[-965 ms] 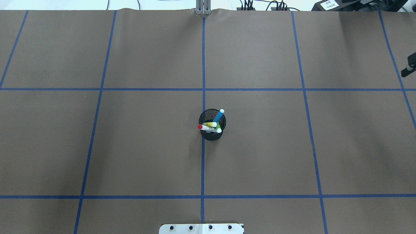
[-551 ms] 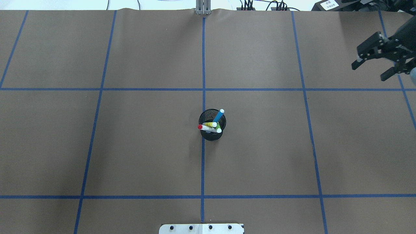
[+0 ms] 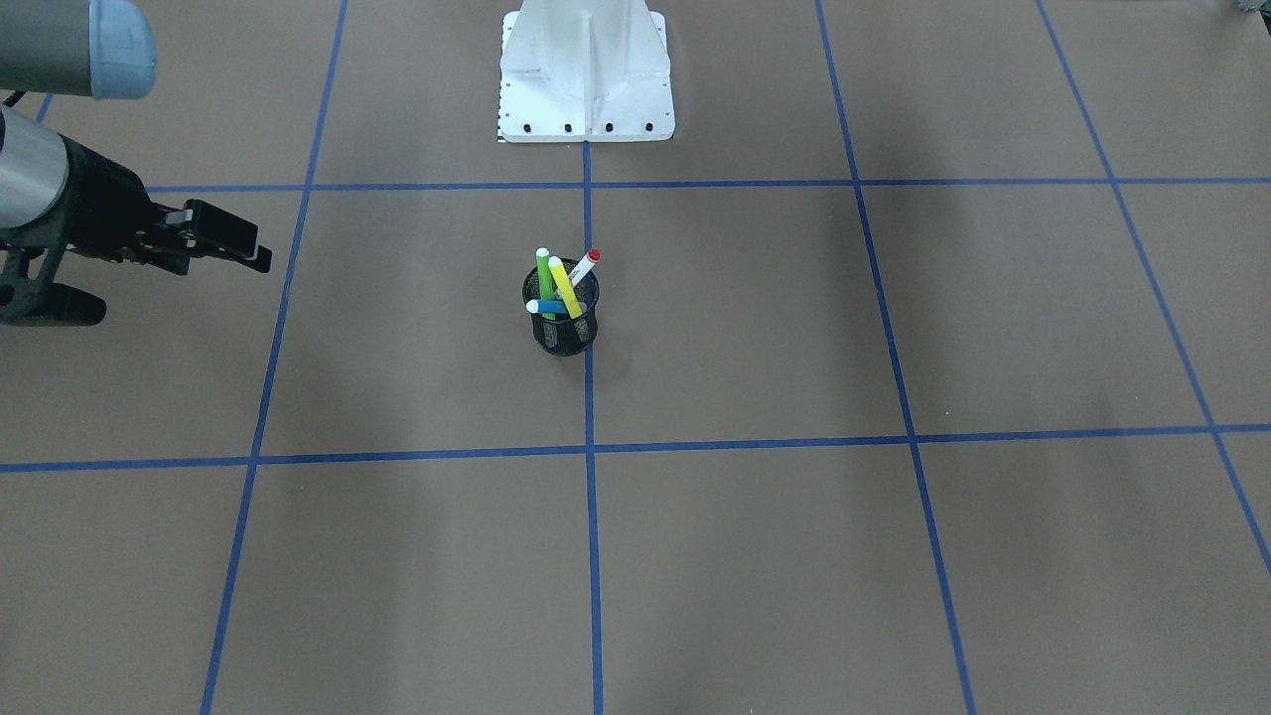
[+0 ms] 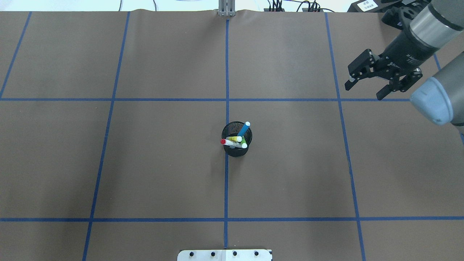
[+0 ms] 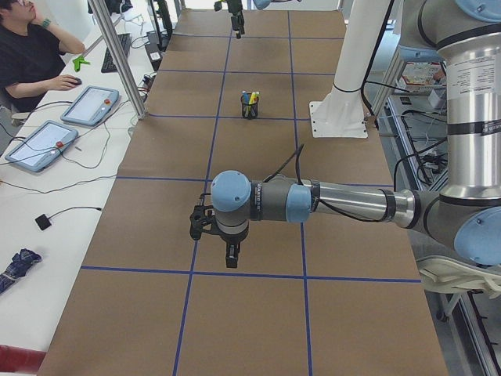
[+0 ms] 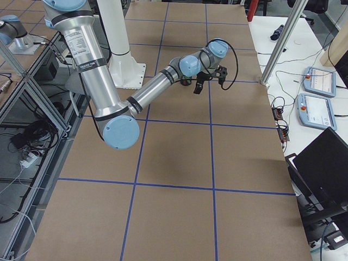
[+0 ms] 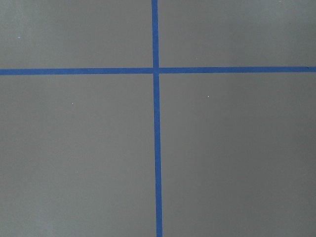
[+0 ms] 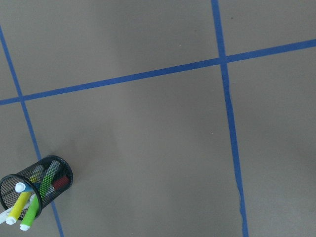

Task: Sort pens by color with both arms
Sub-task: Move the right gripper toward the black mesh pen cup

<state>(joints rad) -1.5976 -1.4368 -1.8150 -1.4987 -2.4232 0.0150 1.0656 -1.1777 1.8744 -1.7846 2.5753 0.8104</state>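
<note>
Overhead, the four pens (image 4: 235, 139) were seen standing together in the black mesh cup (image 4: 236, 151) at the middle of the table (image 4: 145, 163): the blue pen (image 4: 243, 129), yellow pen (image 4: 235, 139), green pen (image 4: 244, 142) and white pen with red cap (image 4: 228, 142). The right gripper (image 4: 363, 92) was held well apart from them over the table's far right, its jaws spread wide with nothing between them.

From the front, the right arm (image 3: 40, 189) was cut off by the frame's edge.

From the left end, the left gripper (image 5: 221, 235), shown by no other camera, was pictured pointing down over bare table; whether it was open could not be told.

From the right end, the cup was almost wholly hidden behind the right arm.

In the left wrist view, only table and blue tape lines (image 7: 157, 148) were caught.

In the right wrist view, the cup was clipped by the lower left corner, and the pens' barrels were hard to make out behind the mesh.
</note>
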